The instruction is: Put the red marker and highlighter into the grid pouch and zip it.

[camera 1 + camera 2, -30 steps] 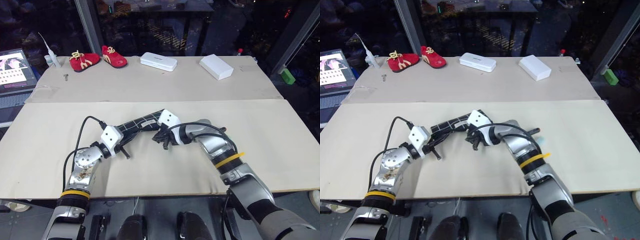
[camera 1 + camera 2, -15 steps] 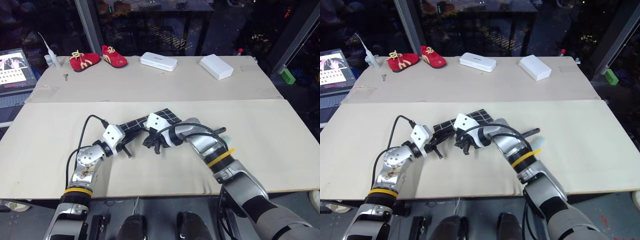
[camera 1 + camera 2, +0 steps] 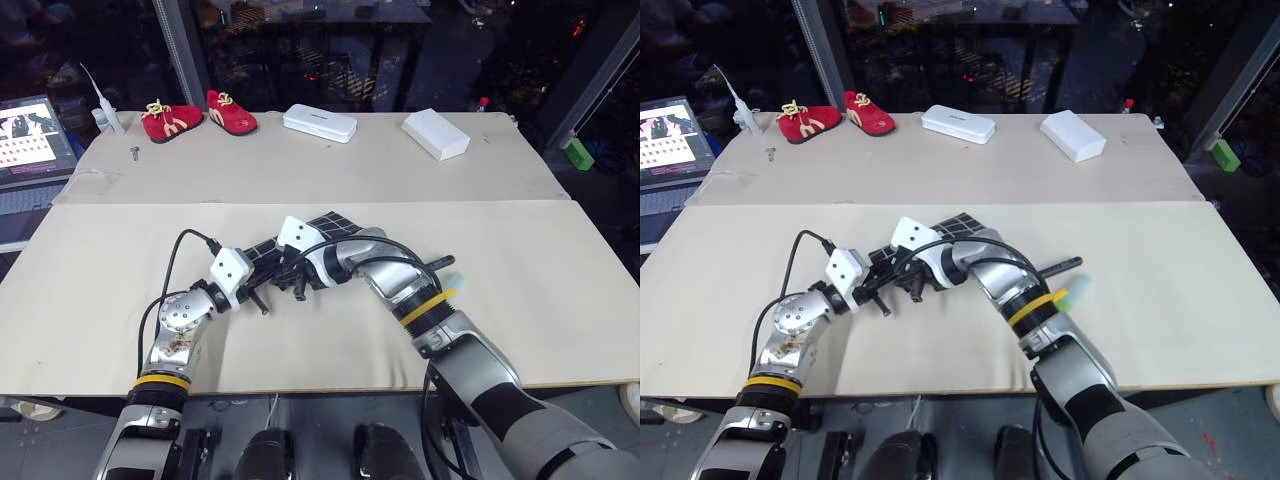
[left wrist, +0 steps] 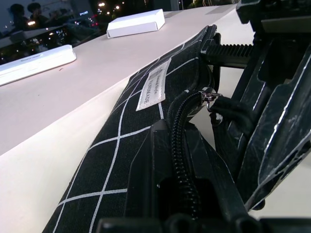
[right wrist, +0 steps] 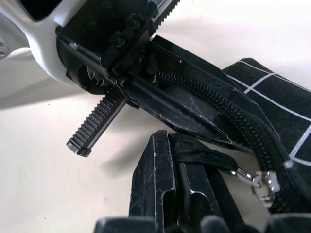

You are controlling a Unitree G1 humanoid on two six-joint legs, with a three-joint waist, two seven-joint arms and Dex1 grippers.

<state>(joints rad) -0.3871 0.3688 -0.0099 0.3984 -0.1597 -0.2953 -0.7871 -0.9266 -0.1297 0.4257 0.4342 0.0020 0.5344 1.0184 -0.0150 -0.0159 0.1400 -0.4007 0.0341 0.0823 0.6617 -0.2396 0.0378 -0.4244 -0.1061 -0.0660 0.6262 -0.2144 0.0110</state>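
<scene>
At the worktop's (image 3: 520, 300) centre, the left gripper (image 3: 262, 288) clamped the grid pouch (image 3: 325, 226) end (anchoring it), while the right gripper (image 5: 177, 182), at its three o'clock, pinched the zipper pull strap (image 5: 206, 156).

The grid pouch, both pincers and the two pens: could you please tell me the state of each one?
grid pouch: one end gripped, not lying flat.
zipper pull strap: pinched, drawn out from the slider.
left pincer: shut on the pouch's zipper edge.
right pincer: shut on the strap.
red marker: lying on the table, outside the pouch.
highlighter: lying beside it, outside the pouch.
</scene>
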